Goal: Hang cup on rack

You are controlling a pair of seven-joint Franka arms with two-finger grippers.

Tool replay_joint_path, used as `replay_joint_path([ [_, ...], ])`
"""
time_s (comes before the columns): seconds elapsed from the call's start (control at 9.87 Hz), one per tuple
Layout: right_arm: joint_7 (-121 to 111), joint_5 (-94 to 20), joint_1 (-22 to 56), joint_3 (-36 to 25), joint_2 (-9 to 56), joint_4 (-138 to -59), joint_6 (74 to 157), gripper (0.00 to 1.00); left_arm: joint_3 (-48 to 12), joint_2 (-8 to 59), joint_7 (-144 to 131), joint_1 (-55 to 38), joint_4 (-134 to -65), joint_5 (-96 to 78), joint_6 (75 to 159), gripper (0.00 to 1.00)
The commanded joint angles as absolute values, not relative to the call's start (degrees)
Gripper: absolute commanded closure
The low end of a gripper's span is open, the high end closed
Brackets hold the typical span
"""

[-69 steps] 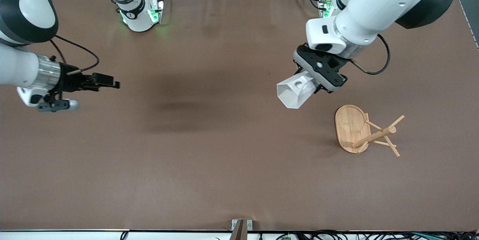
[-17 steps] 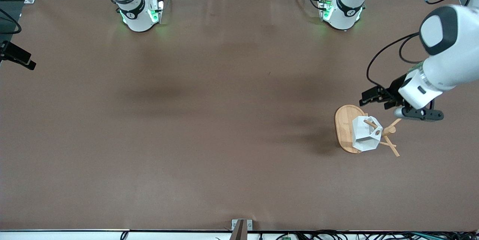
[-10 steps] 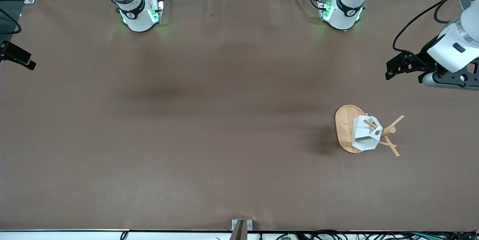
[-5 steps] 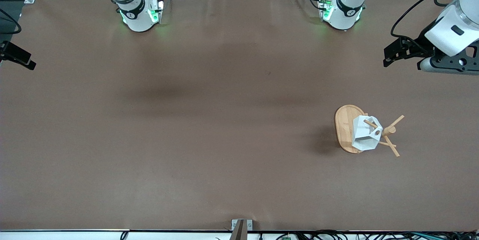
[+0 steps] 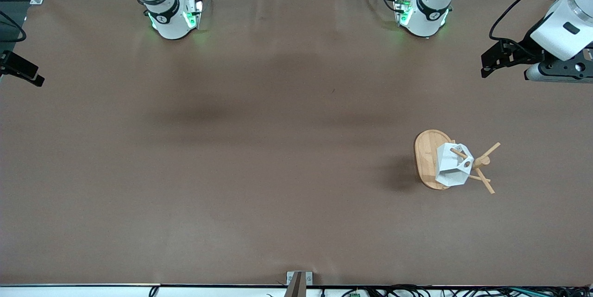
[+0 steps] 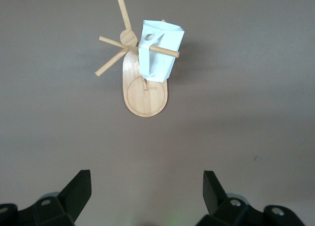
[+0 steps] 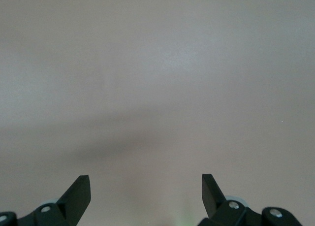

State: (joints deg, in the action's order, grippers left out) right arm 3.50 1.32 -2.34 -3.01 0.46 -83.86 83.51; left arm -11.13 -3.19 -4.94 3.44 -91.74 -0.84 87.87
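The white faceted cup hangs on a peg of the bamboo rack, the peg passing through its handle, toward the left arm's end of the table. In the left wrist view the cup and the rack lie well ahead of my open, empty left gripper. In the front view the left gripper is up in the air over the table's edge at the left arm's end, apart from the rack. My right gripper is open and empty over bare table; the right arm waits at its end.
The brown table top is bare apart from the rack. The two arm bases stand along the table edge farthest from the front camera. A metal bracket sits at the nearest edge.
The left gripper let go of the cup on the rack peg, then drew away toward the table's edge at the left arm's end. The cup and rack stay still.
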Motion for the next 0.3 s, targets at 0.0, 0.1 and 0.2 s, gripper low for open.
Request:
replay_joint_path([
  [0.0,3.5,1.1,-2.3,-3.2,0.1,-84.2,83.3,0.00,-12.7,-4.3,-9.1,4.4,-94.0,0.5,86.1,0.00],
  [0.1,3.5,1.1,-2.3,-3.2,0.1,-84.2,83.3,0.00,-12.8,-4.4,-9.1,4.5,-93.3,0.5,85.0,0.00],
  [0.2,3.4,1.1,-2.3,-3.2,0.1,-84.2,83.3,0.00,-12.7,-4.4,-8.8,4.5,-93.3,0.8,84.3,0.00],
])
